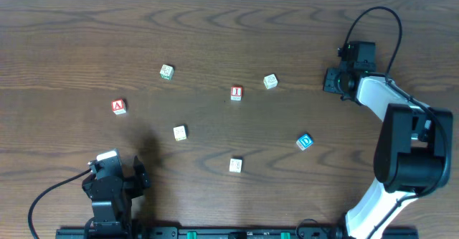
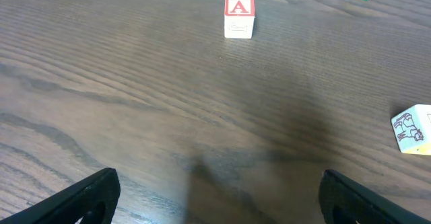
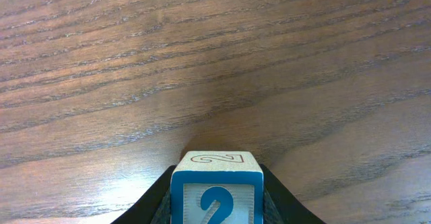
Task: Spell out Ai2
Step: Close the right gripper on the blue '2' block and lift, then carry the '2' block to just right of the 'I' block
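In the right wrist view the blue "2" cube (image 3: 216,192) sits between my right gripper's (image 3: 216,207) black fingers (image 3: 156,200), which press against both of its sides. Seen from overhead, that gripper (image 1: 332,80) is at the far right of the table and hides the cube. The red "A" cube (image 1: 119,106) (image 2: 238,17) stands at the left. The red "I" cube (image 1: 236,92) is near the middle. My left gripper (image 1: 115,171) (image 2: 215,204) hovers open and empty by the near edge, with the "A" cube well ahead of it.
Pale cubes lie at the far left (image 1: 166,72), beside the "I" cube (image 1: 270,81), left of centre (image 1: 179,133) and near the front (image 1: 235,165). A blue "D" cube (image 1: 305,141) sits at centre right. The right arm's base (image 1: 409,160) stands at the near edge, right of centre.
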